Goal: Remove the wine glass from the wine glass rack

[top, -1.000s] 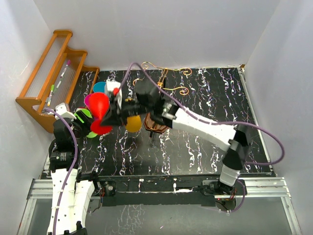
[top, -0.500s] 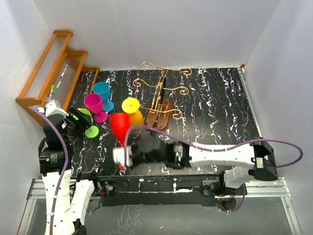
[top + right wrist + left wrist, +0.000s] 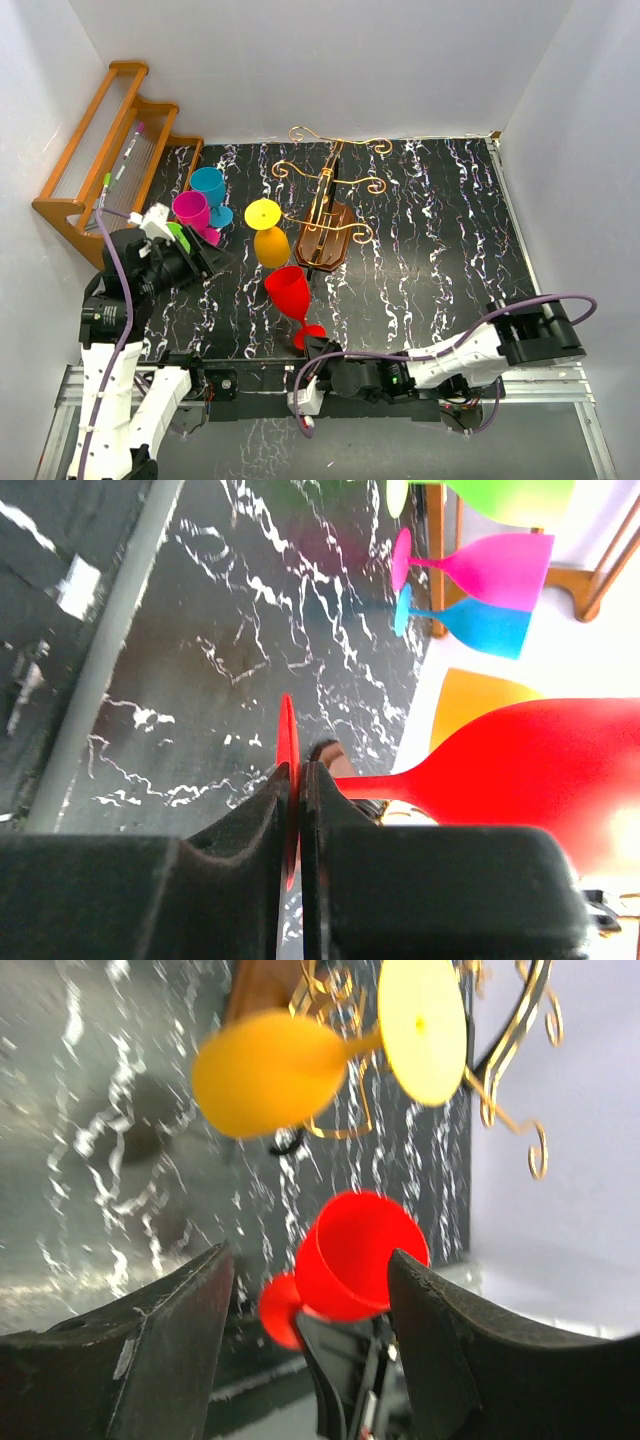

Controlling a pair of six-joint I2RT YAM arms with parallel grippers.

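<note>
A red wine glass [image 3: 289,293] stands off the wine glass rack [image 3: 327,240] near the table's front edge, bowl up. My right gripper [image 3: 316,346] is shut on its foot, and the right wrist view shows the thin red disc [image 3: 289,742] pinched between the fingers, with the bowl [image 3: 560,770] off to the right. A yellow wine glass [image 3: 270,243] hangs from a gold wire arm of the rack. My left gripper [image 3: 215,262] is open at the left, facing both glasses and holding nothing; the red glass [image 3: 360,1255] lies well beyond its fingertips [image 3: 212,1265].
Pink [image 3: 190,210], teal [image 3: 209,186] and green [image 3: 180,236] glasses stand at the left, behind my left gripper. An orange-brown stepped shelf [image 3: 70,190] with pens leans in the far left corner. My right arm [image 3: 450,352] lies low along the front edge.
My right arm has swung from the left middle down to the front edge, carrying the red glass, now bowl up. The left arm has turned toward the table's middle.
</note>
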